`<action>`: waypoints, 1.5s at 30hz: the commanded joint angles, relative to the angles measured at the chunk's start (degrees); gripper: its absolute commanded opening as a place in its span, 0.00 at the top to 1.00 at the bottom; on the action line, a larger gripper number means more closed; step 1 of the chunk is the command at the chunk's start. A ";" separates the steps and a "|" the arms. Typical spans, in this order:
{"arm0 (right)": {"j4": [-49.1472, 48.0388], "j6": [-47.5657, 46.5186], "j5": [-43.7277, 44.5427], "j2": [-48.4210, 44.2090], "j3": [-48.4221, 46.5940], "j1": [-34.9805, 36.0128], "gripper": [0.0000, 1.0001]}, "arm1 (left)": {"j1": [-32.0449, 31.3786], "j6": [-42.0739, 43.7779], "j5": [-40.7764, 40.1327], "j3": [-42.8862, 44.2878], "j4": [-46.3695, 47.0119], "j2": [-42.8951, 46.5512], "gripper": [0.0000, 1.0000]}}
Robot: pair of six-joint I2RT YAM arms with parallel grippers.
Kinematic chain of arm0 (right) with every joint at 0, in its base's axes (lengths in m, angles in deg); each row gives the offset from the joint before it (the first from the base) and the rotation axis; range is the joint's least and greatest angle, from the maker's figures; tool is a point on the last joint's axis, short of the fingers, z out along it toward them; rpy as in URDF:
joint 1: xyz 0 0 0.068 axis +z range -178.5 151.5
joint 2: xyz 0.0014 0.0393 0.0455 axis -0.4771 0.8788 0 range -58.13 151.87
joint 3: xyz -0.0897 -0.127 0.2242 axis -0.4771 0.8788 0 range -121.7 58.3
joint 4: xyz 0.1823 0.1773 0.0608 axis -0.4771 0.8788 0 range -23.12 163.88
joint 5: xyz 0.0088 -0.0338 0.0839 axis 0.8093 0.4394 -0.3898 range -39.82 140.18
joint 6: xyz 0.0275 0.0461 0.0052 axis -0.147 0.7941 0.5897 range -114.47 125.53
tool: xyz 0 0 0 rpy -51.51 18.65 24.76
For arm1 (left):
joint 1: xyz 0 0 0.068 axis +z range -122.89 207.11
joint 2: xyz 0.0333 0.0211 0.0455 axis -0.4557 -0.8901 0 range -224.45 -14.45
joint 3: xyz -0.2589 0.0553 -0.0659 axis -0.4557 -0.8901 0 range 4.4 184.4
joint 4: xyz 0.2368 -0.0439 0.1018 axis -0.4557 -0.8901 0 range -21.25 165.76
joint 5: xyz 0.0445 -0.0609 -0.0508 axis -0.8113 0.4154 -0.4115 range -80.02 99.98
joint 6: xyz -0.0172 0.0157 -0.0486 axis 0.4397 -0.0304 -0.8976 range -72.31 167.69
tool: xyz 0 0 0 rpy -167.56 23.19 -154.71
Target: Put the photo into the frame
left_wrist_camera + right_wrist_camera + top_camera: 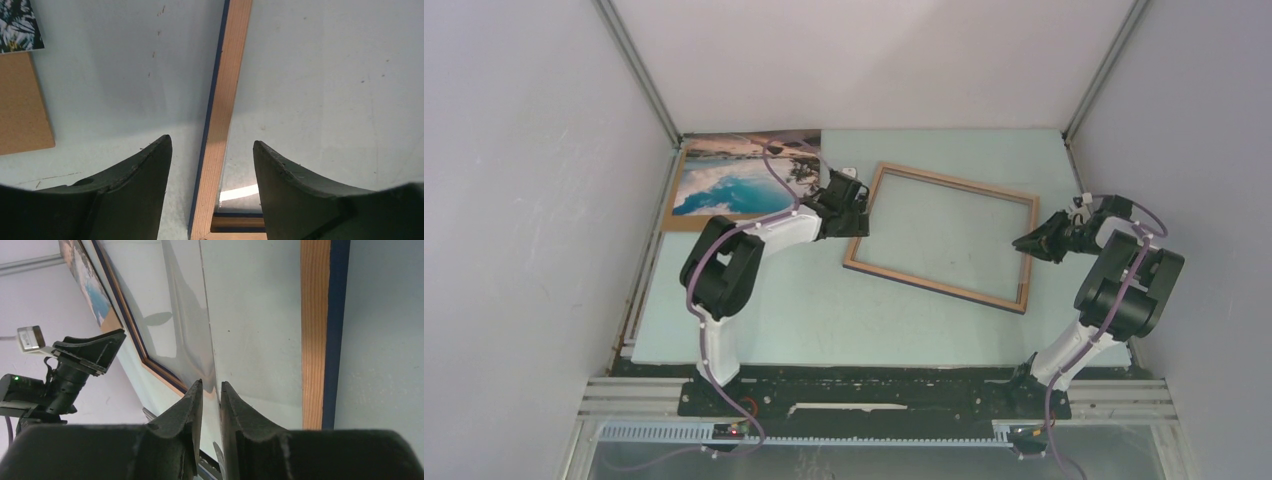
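Lying flat on the desk, wood face up, the frame looks stiff but thin-railed, its clear pane slick and breakable: take it by the rails. The photo, clear of the frame's left rail on a brown board, should be light and floppy; lift an edge. The left gripper has its fingers apart astride that rail; the right gripper has its fingers pinched nearly together at the frame's right side, seemingly on the pane's edge

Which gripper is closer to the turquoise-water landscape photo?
Left. The left gripper straddles the light brown wooden frame's left bar, just right of the turquoise-water landscape photo; the right gripper is at the frame's opposite side.
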State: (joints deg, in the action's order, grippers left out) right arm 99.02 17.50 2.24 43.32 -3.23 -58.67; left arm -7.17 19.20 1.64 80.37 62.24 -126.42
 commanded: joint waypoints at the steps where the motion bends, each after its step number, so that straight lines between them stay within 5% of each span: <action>1: -1.10 1.44 -1.59 -2.95 0.68 0.91 0.72 | 0.38 -0.73 1.19 2.22 -0.76 -1.06 0.35; 8: -1.15 2.61 0.61 -5.23 1.25 2.86 0.68 | 0.52 -1.05 2.01 2.26 -1.11 -2.94 0.53; 17: -1.12 6.38 2.50 -10.55 2.10 4.18 0.78 | 2.42 -2.99 1.56 -2.89 -1.24 0.02 0.83; 22: -1.46 7.86 1.78 -13.48 3.24 5.54 0.84 | 2.95 -3.92 1.49 -8.26 0.06 4.59 0.87; 27: -3.93 10.45 -1.29 -13.04 4.67 6.97 0.93 | 3.45 -4.34 3.78 -11.82 1.23 8.57 0.81; 35: -10.15 16.88 -5.93 -15.59 4.61 9.37 1.00 | 3.93 -2.68 4.05 -13.11 -1.10 17.41 0.53; 38: -8.42 17.30 -5.75 -16.96 2.84 9.83 1.00 | 4.57 -2.33 5.20 -14.37 -2.30 22.49 0.40; 45: -0.87 15.90 -4.06 -22.28 -3.54 11.76 1.00 | 5.58 -3.10 13.87 -17.65 -0.79 30.45 0.28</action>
State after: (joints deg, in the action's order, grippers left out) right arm 93.95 33.22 -1.28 26.38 -0.79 -48.07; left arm -2.30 16.19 9.42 65.02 60.55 -99.16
